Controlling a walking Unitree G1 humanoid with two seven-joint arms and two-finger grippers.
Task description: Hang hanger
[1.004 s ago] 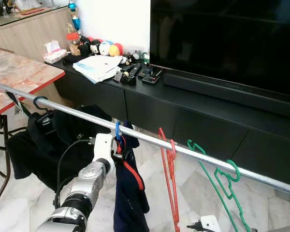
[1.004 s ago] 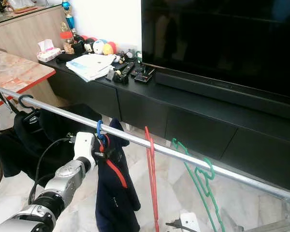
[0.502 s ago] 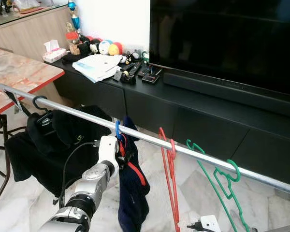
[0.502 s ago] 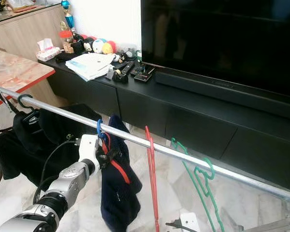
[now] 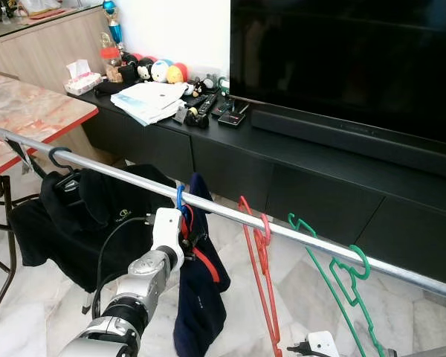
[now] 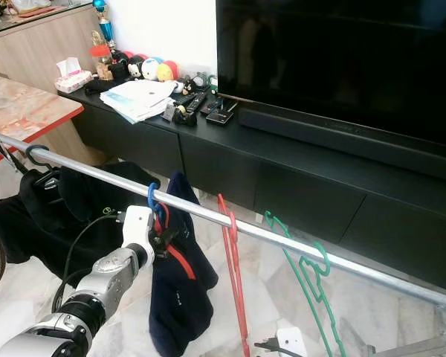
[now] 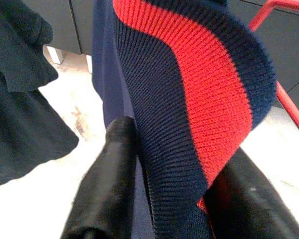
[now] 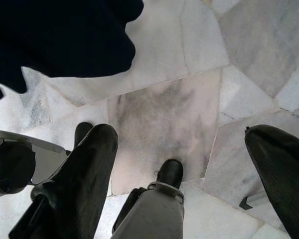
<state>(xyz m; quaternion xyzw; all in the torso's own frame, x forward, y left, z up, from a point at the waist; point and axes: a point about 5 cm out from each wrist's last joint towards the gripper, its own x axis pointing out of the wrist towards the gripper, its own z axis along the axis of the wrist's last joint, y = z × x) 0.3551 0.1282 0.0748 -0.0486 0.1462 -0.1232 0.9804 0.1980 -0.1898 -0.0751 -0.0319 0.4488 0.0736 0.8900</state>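
Observation:
A blue hanger hook (image 5: 180, 199) sits over the metal rail (image 5: 305, 236). From it hangs a navy garment (image 5: 197, 297) with a red stripe (image 7: 209, 99). My left gripper (image 5: 189, 236) is just under the rail, shut on the garment's top near the hook. In the left wrist view its black fingers (image 7: 109, 179) press the knit fabric from both sides. My right gripper (image 8: 189, 144) hangs low over the marble floor (image 8: 159, 109), open, with nothing between its fingers (image 8: 84, 164).
A red hanger (image 5: 262, 275) and a green hanger (image 5: 343, 277) hang bare on the rail to the right. A black garment (image 5: 74, 216) hangs to the left. Behind stand a black TV cabinet (image 5: 320, 178), a TV (image 5: 349, 59) and a marble table (image 5: 30, 111).
My left gripper stayed just under the rail beside the blue hook. The navy garment swung right, then settled back to hang straighter.

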